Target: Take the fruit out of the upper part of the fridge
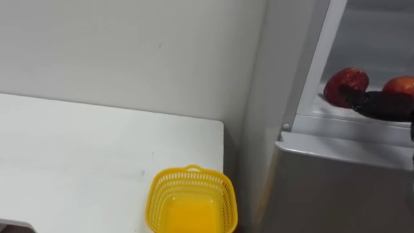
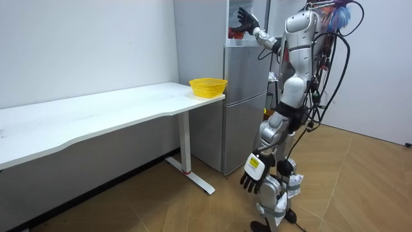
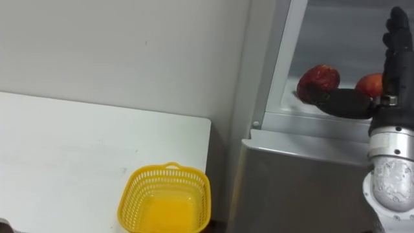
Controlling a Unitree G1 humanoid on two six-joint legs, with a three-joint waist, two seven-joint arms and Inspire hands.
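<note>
Two red apples lie on the shelf of the open upper fridge compartment [image 3: 304, 120], one to the left [image 3: 319, 78] and one to the right [image 3: 369, 83]. My right hand [image 3: 395, 71] is raised inside the compartment, just right of them. It is open, with its fingers pointing straight up. Its dark thumb [image 1: 380, 105] stretches left along the front of the apples, against the left apple [image 1: 346, 83]. My left hand [image 2: 252, 173] hangs open by my leg in the room view. I stand facing the fridge [image 2: 243, 103].
A yellow plastic basket [image 1: 191, 197] stands empty at the near right corner of the white table [image 1: 84, 162], beside the fridge's grey side wall. The shut lower fridge door [image 3: 297, 188] is below the shelf. A white wall runs behind the table.
</note>
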